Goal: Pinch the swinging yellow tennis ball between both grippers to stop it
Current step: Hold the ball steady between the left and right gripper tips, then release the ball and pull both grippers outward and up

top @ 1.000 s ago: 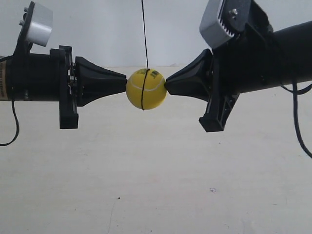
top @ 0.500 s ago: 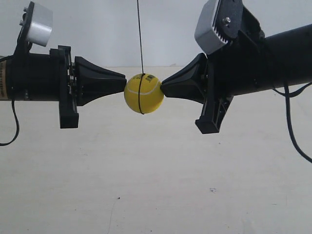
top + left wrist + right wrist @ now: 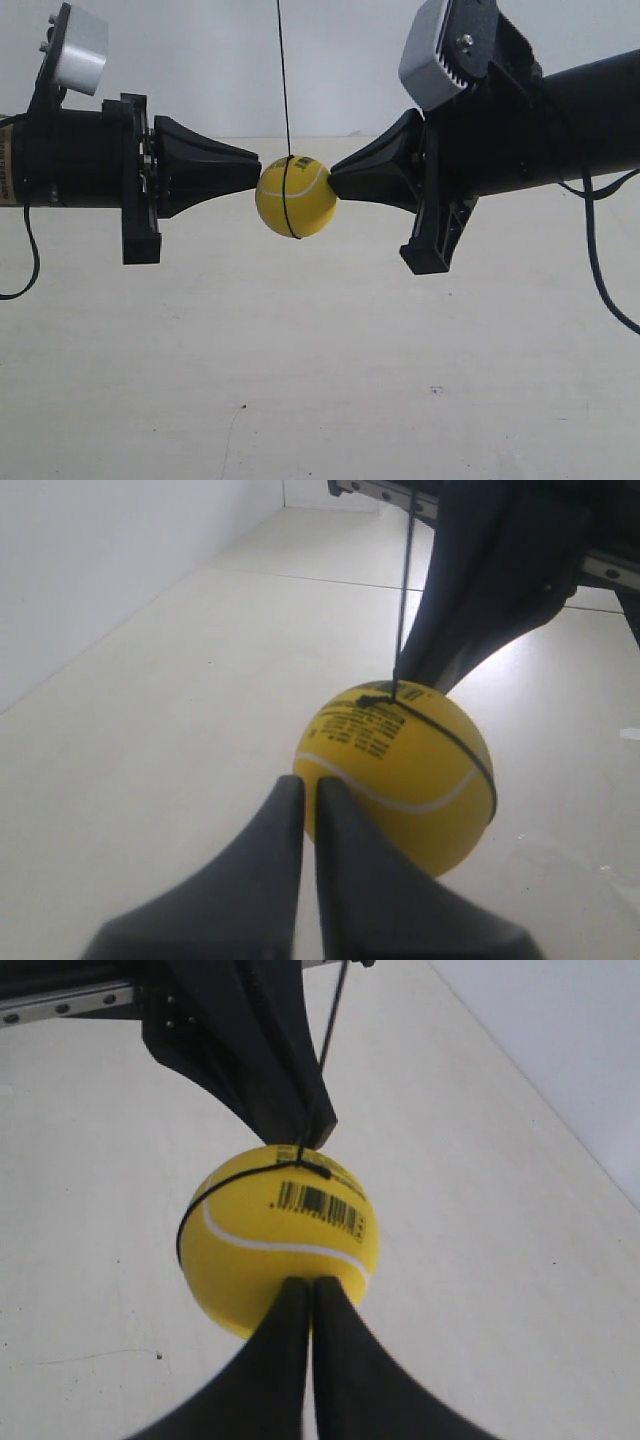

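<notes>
The yellow tennis ball hangs on a thin dark string between two black wedge-shaped grippers. The tip of the gripper at the exterior view's left touches one side of the ball. The tip of the gripper at the exterior view's right touches the other side. In the left wrist view my left gripper is shut, its tip against the ball. In the right wrist view my right gripper is shut too, pressing on the ball below its barcode. Neither pair of jaws encloses the ball.
A pale surface lies well below the ball, with a white wall behind. Dark cables hang from both arms, one at the far left and one at the far right.
The arm at the exterior view's right has moved left against the ball, and the ball and string have shifted slightly left. Over the last half second almost nothing has moved.
</notes>
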Tool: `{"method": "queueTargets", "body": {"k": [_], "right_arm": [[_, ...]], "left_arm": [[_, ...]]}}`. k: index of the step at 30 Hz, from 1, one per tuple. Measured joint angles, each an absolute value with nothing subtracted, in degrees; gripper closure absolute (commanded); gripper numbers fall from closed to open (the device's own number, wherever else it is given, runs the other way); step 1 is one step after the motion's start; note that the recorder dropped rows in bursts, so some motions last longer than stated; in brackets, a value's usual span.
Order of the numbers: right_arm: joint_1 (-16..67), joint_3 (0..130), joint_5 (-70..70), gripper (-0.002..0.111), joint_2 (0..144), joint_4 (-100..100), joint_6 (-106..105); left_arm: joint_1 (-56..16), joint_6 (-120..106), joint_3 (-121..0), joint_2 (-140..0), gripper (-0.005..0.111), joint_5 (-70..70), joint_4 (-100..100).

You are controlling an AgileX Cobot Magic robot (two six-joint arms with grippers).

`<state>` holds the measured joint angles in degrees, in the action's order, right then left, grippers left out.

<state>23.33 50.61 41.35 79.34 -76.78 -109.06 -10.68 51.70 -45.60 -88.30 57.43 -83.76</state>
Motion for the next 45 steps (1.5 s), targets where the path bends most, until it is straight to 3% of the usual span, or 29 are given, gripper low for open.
{"method": "queueTargets", "body": {"k": [45], "right_arm": [[23.3, 50.6, 40.2, 0.108, 79.3, -77.0, -109.1]], "left_arm": [[-10.7, 51.7, -45.6, -88.3, 0.102, 57.1, -83.8]]}}
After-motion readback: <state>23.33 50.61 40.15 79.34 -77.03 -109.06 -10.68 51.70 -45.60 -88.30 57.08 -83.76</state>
